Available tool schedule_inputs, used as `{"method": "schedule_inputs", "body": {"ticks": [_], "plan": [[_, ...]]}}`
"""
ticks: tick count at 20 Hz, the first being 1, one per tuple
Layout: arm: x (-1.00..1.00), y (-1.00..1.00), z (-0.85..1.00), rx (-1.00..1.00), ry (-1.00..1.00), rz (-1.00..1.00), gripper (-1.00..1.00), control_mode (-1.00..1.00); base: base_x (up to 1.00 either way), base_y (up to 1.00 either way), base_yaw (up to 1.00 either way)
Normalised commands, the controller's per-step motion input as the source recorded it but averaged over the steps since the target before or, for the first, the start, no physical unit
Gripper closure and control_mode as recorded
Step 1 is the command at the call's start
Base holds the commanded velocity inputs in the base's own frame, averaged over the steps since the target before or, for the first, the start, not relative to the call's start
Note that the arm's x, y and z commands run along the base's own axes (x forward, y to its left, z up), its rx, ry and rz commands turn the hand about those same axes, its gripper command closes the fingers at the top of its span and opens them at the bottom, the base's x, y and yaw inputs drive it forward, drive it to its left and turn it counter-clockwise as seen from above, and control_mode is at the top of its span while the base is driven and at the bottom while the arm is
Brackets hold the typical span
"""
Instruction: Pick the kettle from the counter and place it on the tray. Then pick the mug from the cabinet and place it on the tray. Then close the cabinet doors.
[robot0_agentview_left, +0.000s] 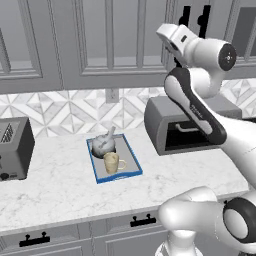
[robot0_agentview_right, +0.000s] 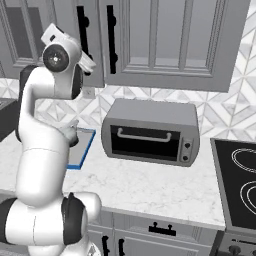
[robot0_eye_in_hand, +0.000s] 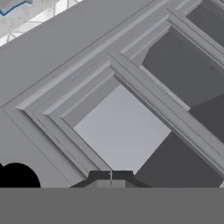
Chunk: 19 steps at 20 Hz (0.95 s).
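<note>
Pressed close against the cabinet doors, the gripper shows its fingertips drawn together, holding nothing, probably to push a door shut. At centre-left of the left base view, the kettle and mug already sit on the tray on the counter.

Even soft light, faint shadows (rendered), sharp

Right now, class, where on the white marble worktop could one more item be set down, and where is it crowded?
Bare white marble counter lies between the dark toaster and the blue-rimmed grey tray. The tray is crowded: silver kettle and beige mug fill it.
</note>
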Motion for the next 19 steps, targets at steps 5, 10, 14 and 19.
{"method": "schedule_inputs", "body": {"ticks": [5, 10, 14, 19], "plan": [[1.0, 0.05, -0.45, -0.12, 0.02, 0.06, 1.0, -1.0, 0.0, 0.0, 0.0], [1.0, 0.18, -0.52, -0.14, 0.01, 0.0, 1.0, -1.0, 0.0, 0.0, 0.0], [1.0, 0.24, -0.61, -0.15, 0.02, 0.0, 1.0, -1.0, 0.0, 0.0, 0.0], [1.0, 0.28, -0.65, -0.19, 0.03, -0.02, 1.0, -1.0, 0.0, 0.0, 0.0]]}}
